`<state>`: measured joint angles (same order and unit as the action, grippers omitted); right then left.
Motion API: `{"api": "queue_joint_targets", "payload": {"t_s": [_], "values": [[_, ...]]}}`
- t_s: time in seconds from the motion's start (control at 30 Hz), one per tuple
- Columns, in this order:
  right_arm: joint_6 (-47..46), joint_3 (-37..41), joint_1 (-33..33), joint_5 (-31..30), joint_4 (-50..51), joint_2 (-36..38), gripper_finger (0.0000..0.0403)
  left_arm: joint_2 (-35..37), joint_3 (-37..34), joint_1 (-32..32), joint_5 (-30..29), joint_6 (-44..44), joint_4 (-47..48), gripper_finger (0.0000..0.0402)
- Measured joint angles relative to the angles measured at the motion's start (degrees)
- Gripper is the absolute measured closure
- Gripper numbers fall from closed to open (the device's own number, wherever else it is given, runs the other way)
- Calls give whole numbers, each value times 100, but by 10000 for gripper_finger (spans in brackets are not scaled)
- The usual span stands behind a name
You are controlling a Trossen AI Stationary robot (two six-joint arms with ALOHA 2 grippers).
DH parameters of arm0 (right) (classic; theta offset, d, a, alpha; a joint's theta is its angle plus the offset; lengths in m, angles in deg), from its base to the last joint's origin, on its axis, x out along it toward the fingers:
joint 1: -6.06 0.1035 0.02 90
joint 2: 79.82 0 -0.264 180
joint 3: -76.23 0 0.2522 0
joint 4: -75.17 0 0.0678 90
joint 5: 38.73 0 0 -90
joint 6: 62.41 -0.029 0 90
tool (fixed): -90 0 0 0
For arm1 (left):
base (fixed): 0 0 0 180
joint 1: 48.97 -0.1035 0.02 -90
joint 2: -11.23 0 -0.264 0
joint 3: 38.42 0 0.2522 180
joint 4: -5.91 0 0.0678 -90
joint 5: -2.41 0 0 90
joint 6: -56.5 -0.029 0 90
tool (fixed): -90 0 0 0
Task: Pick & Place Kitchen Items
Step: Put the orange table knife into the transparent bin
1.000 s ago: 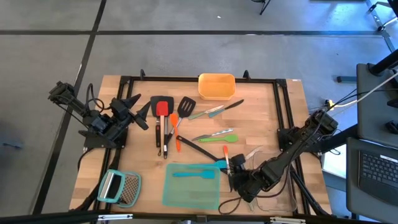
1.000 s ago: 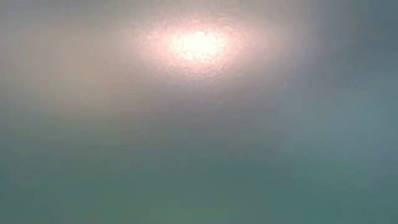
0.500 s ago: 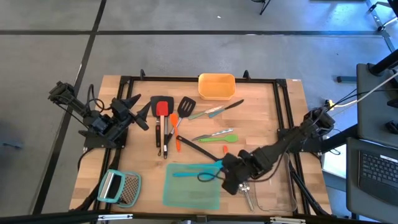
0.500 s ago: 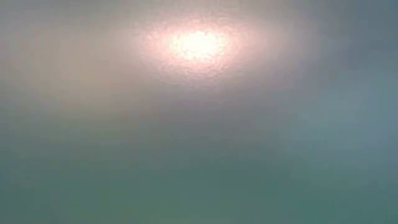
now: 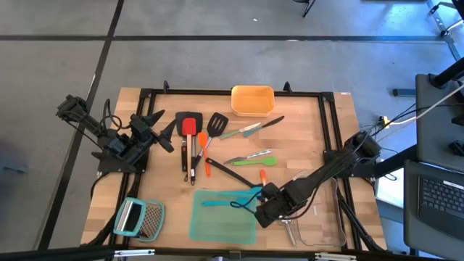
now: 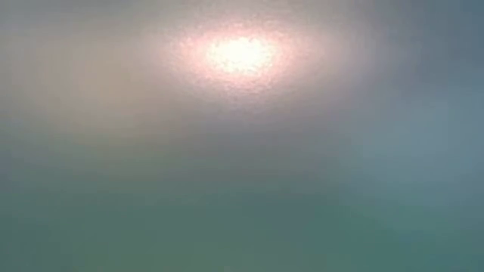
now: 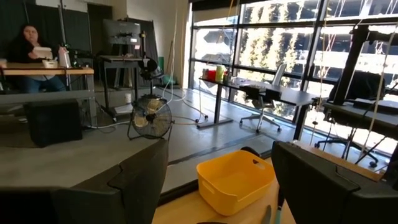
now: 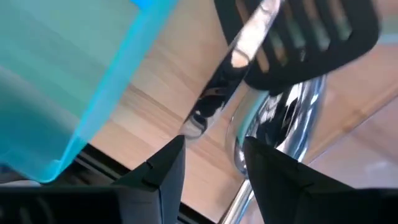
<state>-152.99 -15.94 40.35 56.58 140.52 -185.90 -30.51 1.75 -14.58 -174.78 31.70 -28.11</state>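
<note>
Loose utensils lie flat mid-table: a red turner [image 5: 189, 127], a black slotted turner [image 5: 216, 125], a green spatula [image 5: 261, 160] and a long black handle [image 5: 228, 172]. A teal spatula [image 5: 225, 202] lies in the teal container [image 5: 223, 225]. My right gripper [image 5: 259, 212] points down, open, at that container's right edge. Its wrist view shows its fingers [image 8: 155, 180] above a black slotted turner head [image 8: 311, 37] and a silver utensil [image 8: 280, 124], touching neither. My left gripper [image 5: 161, 130] waits open and level at the table's left. The low view shows only a blurred glow.
An orange container [image 5: 252, 100] stands at the far edge, also seen ahead of the left gripper [image 7: 236, 180]. A clear container [image 5: 319, 217] sits near right, with a silver utensil [image 5: 288, 228] beside it. A grater [image 5: 141, 217] lies near left. A person sits far off [image 7: 28, 40].
My right gripper has stayed at the teal container's right edge, and has rolled about its wrist. The silver utensil beside the clear container, earlier covered by the arm, now shows.
</note>
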Motion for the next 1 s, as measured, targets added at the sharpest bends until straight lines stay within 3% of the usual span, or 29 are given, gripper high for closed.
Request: {"api": "queue_joint_targets", "payload": {"t_s": [0.6,1.0], "values": [[-117,2,-53,199,-424,-300,231,66,0,0,294,-48,-23,121],[-199,2,-55,345,-468,-333,142,65,0,0,294,-48,-16,121]]}}
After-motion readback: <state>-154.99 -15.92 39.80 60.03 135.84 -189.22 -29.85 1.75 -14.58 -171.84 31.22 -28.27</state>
